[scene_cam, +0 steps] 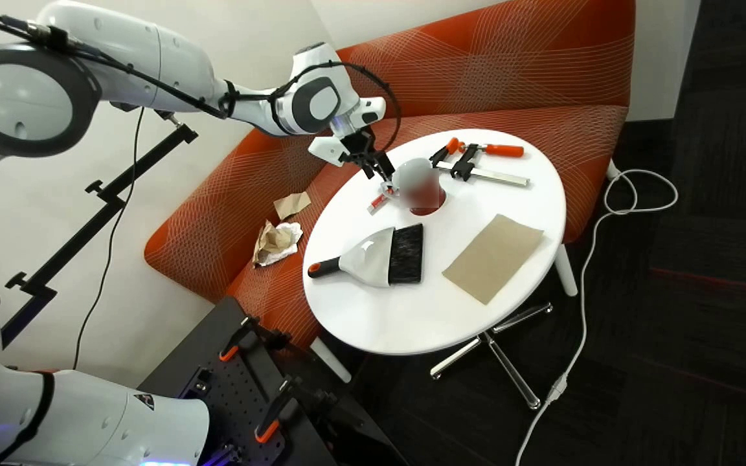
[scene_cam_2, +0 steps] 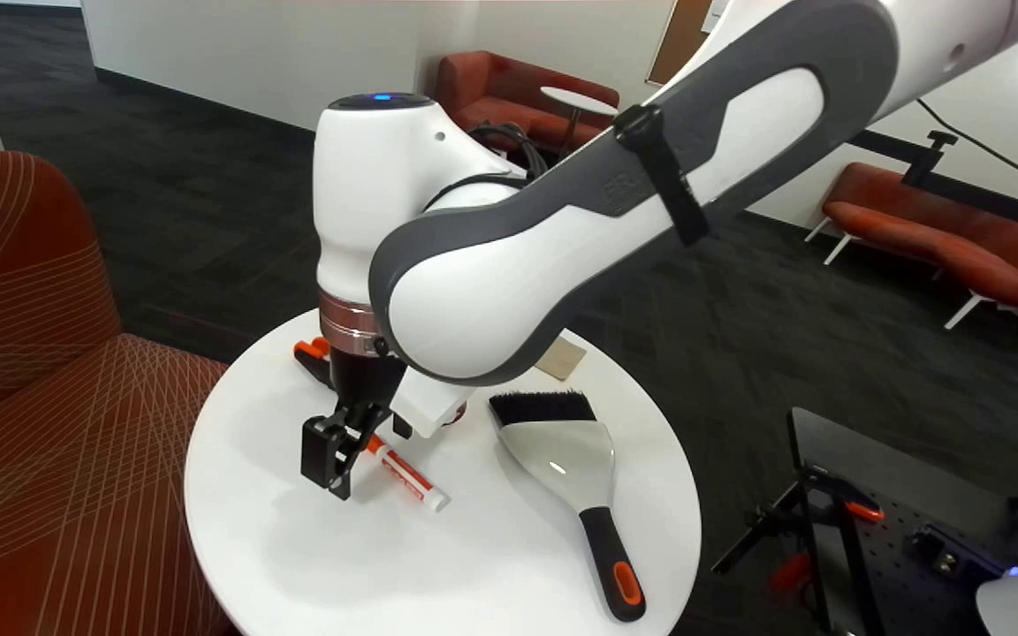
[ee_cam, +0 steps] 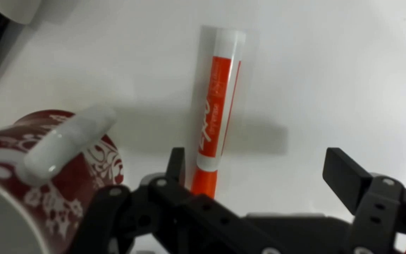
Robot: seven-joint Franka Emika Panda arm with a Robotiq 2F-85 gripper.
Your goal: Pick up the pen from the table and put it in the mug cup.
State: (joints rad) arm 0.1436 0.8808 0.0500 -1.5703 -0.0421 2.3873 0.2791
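The pen, a red and white marker with an orange-red cap, lies on the white round table (scene_cam: 405, 317); it shows in both exterior views (scene_cam: 378, 204) (scene_cam_2: 407, 477) and the wrist view (ee_cam: 220, 106). My gripper (ee_cam: 256, 155) is open and empty over the table, also seen in both exterior views (scene_cam: 378, 169) (scene_cam_2: 366, 446). The cap end lies between the fingers, nearer the left finger in the wrist view, and is partly hidden. The reddish-brown mug (ee_cam: 95, 169) stands beside the pen, handle toward it. It is blurred in an exterior view (scene_cam: 430, 207) and mostly hidden in an exterior view (scene_cam_2: 458, 412).
A grey brush with black bristles (scene_cam: 370, 259) lies near the mug; it also shows in an exterior view (scene_cam_2: 566, 459). A bar clamp with orange handles (scene_cam: 493, 173) lies behind the mug. A tan pad (scene_cam: 495, 259) lies on the table. A red sofa (scene_cam: 528, 71) borders the table.
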